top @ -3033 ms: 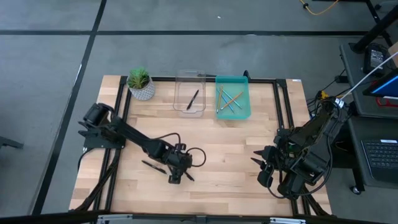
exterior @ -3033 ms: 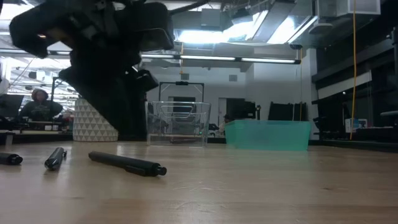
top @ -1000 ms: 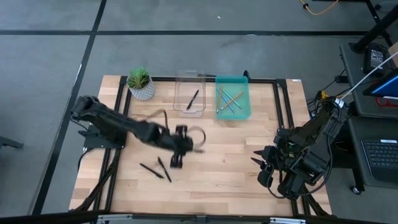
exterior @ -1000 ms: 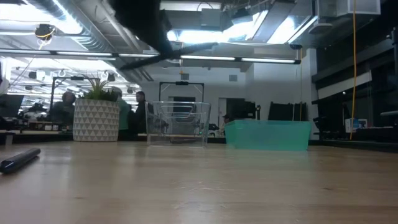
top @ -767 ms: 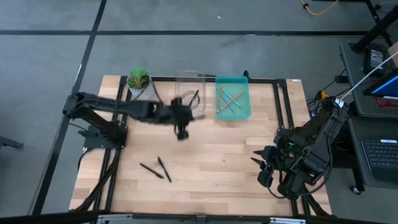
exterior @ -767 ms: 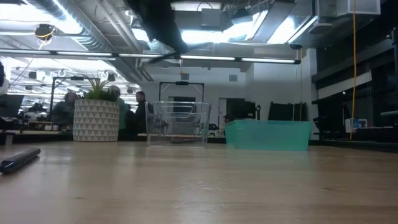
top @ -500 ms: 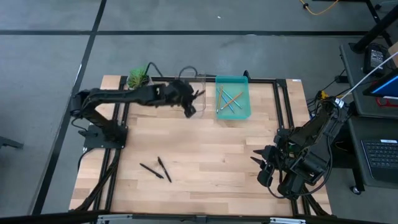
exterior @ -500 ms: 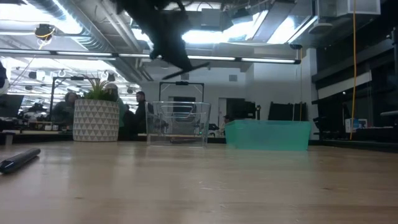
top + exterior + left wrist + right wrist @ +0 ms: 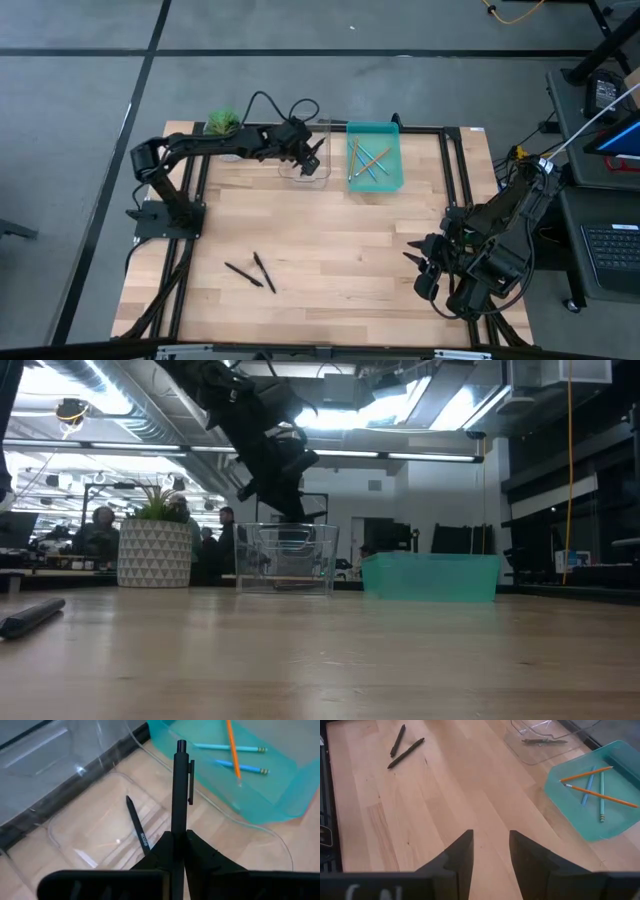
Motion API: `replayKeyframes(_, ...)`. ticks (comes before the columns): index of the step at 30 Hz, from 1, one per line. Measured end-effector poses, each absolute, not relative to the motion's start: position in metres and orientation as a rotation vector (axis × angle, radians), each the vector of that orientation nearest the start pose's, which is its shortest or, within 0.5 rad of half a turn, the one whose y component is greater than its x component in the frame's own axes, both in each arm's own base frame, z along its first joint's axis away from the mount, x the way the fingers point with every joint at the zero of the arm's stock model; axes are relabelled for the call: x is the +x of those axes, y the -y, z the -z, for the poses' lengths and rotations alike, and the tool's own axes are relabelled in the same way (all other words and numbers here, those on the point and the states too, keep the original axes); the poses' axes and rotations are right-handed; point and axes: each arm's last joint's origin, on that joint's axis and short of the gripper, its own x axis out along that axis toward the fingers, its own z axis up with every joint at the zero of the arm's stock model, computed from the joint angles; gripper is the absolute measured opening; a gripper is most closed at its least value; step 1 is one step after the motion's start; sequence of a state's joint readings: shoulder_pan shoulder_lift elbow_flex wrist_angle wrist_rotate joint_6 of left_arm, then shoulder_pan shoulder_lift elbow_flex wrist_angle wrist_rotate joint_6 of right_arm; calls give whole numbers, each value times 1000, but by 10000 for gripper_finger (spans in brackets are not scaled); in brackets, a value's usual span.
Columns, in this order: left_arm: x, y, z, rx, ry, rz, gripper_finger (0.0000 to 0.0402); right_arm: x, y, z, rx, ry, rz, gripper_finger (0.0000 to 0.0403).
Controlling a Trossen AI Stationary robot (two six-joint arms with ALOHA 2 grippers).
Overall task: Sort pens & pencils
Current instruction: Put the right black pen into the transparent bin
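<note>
Wooden worktop looks about half sorted: pencils all sit in the teal tray, one pen lies in the clear bin. Left claw, clamped on another pen, hovers over that bin. Two pens lie well apart from the bin, with open worktop around them. Right claw, fingers apart, waits far from the bin.

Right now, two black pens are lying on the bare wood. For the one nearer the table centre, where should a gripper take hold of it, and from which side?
Grip that pen at mid-length, descending from straight above with the fingers across its thin barrel. It lies flat, and the other pen almost meets it at one end, so the middle offers more room. This is a judgement; the left gripper is shut on a pen.
</note>
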State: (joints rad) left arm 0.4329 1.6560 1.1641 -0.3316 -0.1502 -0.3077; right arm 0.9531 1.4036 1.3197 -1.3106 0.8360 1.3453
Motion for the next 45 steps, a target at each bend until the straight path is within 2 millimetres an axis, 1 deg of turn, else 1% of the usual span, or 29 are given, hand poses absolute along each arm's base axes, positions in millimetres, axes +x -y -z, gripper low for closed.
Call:
replayKeyframes(3,318,-152,-232,-401,-737,-674,17,157,-184,-317,176,-705,444,127)
replayKeyframes(12,320,-152,-234,-396,-722,-670,39,157,-184,-317,182,-713,441,127)
replayKeyframes(23,320,-151,-237,-389,-698,-670,100,157,-185,-316,202,-750,429,127)
replayKeyframes(28,317,-148,-246,-414,-675,-604,109,157,-185,-316,202,-750,429,127)
replayKeyframes(32,312,-138,-265,-420,-640,-484,109,157,-185,-316,204,-752,428,127)
replayKeyframes(35,308,-124,-279,-436,-615,-376,110,157,-185,-316,205,-751,429,127)
replayKeyframes(40,299,-91,-312,-456,-516,-211,110,157,-185,-316,199,-753,431,127)
replayKeyframes(43,291,-70,-324,-417,-506,-156,110,157,-185,-316,201,-752,430,127)
replayKeyframes(45,284,-57,-330,-406,-529,-132,110,157,-185,-316,201,-752,430,127)
